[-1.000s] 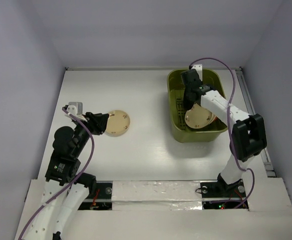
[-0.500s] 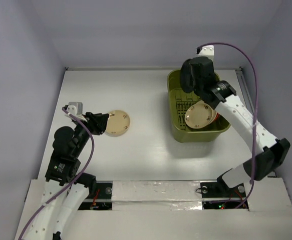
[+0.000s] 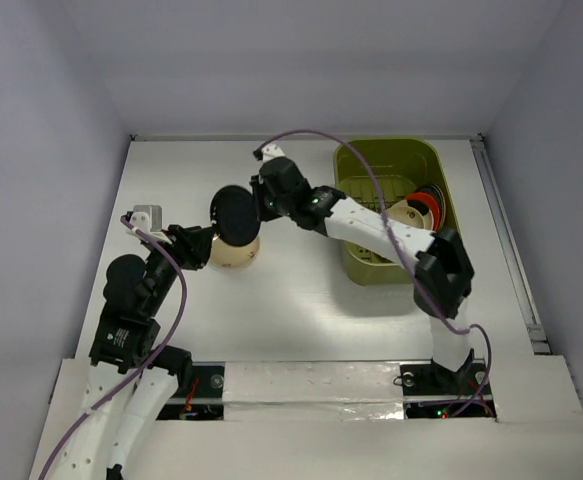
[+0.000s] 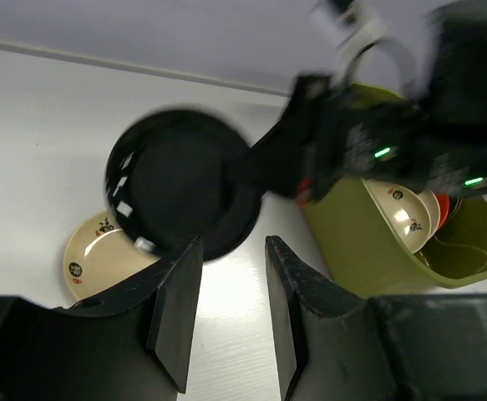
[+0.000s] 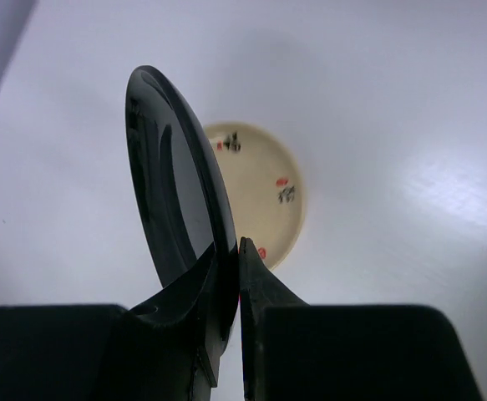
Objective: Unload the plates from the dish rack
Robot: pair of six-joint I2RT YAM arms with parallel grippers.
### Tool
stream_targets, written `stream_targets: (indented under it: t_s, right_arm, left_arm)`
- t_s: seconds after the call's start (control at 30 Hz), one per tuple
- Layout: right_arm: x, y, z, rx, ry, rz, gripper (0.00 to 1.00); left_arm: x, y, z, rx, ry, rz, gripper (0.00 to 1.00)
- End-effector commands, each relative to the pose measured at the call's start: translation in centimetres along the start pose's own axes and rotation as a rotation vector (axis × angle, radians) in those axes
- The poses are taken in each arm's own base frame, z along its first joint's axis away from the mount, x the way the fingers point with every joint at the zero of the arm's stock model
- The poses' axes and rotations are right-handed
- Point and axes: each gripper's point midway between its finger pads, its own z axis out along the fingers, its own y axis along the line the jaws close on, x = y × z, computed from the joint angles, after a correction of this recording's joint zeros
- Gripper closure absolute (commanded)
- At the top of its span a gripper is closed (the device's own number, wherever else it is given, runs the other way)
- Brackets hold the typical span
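Reaching across the table (image 3: pixel 301 300) from the right side, the right gripper (image 3: pixel 255 206) holds the black plate (image 3: pixel 235 213) by its rim, well apart from the dish rack (image 3: pixel 373 268). In the top view this plate covers the far part of a beige plate (image 3: pixel 233 254) that lies flat on the table, but that view does not tell if the two touch.

The right wrist view gives more. There the black plate (image 5: pixel 172 192) stands nearly upright on its edge, and the two fingers (image 5: pixel 185 292) are pressed on both faces of its lower rim. The beige plate (image 5: pixel 264 196) lies beyond it on the white surface.

The left gripper (image 3: pixel 196 245) sits just beside the left edge of the beige plate. Only the left wrist view shows that its fingers (image 4: pixel 175 313) are spread apart with nothing between them. The same view, a little blurred, also looks into the dish rack, where a second beige plate (image 4: pixel 400 214) and an orange-red plate (image 4: pixel 440 209) lean together against the wall.
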Motion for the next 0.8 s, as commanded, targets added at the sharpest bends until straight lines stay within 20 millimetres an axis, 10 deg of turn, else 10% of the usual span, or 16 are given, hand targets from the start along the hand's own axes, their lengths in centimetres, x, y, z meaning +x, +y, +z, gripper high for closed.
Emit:
stream_targets:
  t_s: [0.0,0.27,0.4,0.6,0.77]
  right_arm:
    - [-1.8,4.3,0.9,-0.196,-0.048,0.152,1.00]
    - [4.9,4.5,5.8,-0.220,0.101,0.237,0.93]
    - [6.4,3.4,6.4,-0.171,0.125,0.236,0.49]
    - [5.0,2.1,4.8,-0.112,0.083,0.203,0.16]
    - [-0.9,0.7,-1.8,-0.059,-0.076,0.142,0.28]
  left_arm:
    - [-1.9,-0.6,-0.2,0.018,-0.068,0.004,0.67]
    - [-1.9,-0.6,-0.2,0.020,-0.068,0.004,0.67]
    - [-1.9,-0.6,-0.1,0.019,-0.067,0.004,0.66]
    - [-1.8,-0.5,0.0,0.015,-0.062,0.004,0.64]
    - [-1.6,-0.4,0.1,0.008,-0.057,0.001,0.61]
